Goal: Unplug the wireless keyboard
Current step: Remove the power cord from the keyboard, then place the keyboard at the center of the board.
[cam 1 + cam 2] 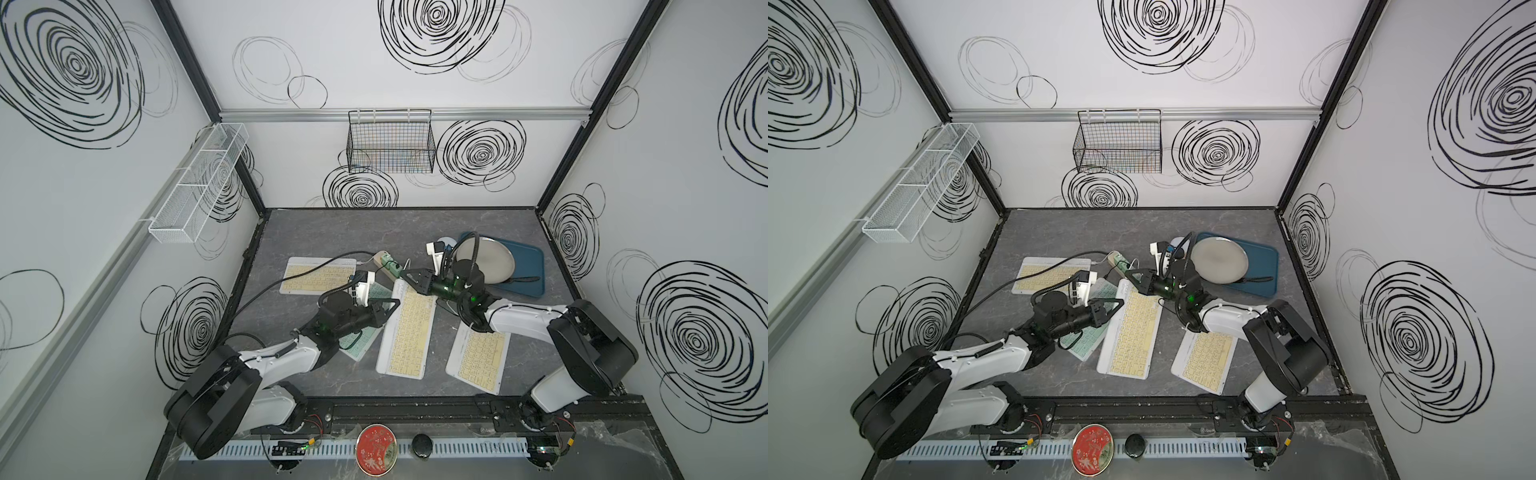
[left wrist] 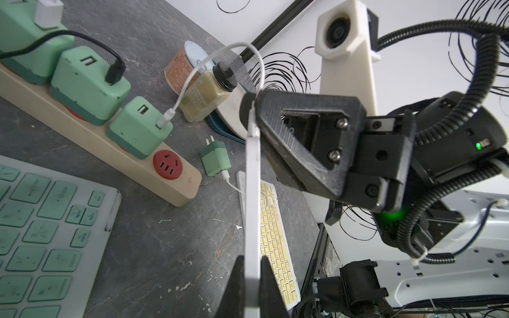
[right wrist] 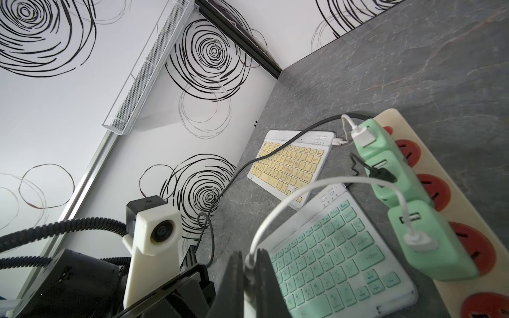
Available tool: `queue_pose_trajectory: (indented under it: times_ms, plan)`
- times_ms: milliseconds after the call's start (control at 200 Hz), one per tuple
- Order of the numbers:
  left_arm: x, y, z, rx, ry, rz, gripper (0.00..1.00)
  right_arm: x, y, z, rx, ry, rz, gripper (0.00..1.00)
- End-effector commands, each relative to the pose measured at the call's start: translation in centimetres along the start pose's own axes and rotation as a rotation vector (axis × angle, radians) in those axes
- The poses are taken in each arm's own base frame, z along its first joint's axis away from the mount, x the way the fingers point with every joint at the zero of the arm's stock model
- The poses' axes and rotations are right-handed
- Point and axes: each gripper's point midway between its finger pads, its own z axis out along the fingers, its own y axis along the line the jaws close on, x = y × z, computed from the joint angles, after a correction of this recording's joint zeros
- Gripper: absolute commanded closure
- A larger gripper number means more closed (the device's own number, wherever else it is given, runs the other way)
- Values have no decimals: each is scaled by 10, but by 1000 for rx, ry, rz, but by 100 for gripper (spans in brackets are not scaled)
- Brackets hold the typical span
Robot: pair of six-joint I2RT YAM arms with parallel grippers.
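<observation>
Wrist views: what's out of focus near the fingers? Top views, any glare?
Left wrist view: green keyboard keys and the white keyboard edge in the left gripper are soft, power strip sharper. Right wrist view: right gripper dark and blurred around the white cable. In both top views: even light, no glare on the table.

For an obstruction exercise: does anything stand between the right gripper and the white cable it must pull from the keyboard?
Nothing visible does. The right gripper is shut on the white cable's end at the yellow-keyed keyboard, whose edge the left gripper clamps.
</observation>
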Motion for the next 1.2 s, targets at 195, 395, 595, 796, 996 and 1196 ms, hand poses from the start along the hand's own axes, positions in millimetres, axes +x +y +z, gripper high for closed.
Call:
queue_pose_trajectory:
  times_ms: [195, 395, 595, 796, 996, 1196]
  plan:
    - [10, -12, 2, 67, 48, 18, 100, -52, -24, -12, 70, -155, -43, 100]
    - [10, -16, 0, 98, 36, 8, 100, -58, -25, -11, 56, -180, -30, 100]
    - [12, -13, 0, 91, 39, -6, 100, -57, -20, -7, 29, -165, -26, 100]
    - [16, 7, 7, 15, 49, -32, 100, -49, -20, -10, 59, -146, -34, 100]
    - [11, 21, 15, -29, 4, -71, 100, -40, -20, -15, 118, -136, -42, 99]
    - [4, 32, 32, -25, -44, -175, 100, -31, -17, -13, 120, -110, -40, 96]
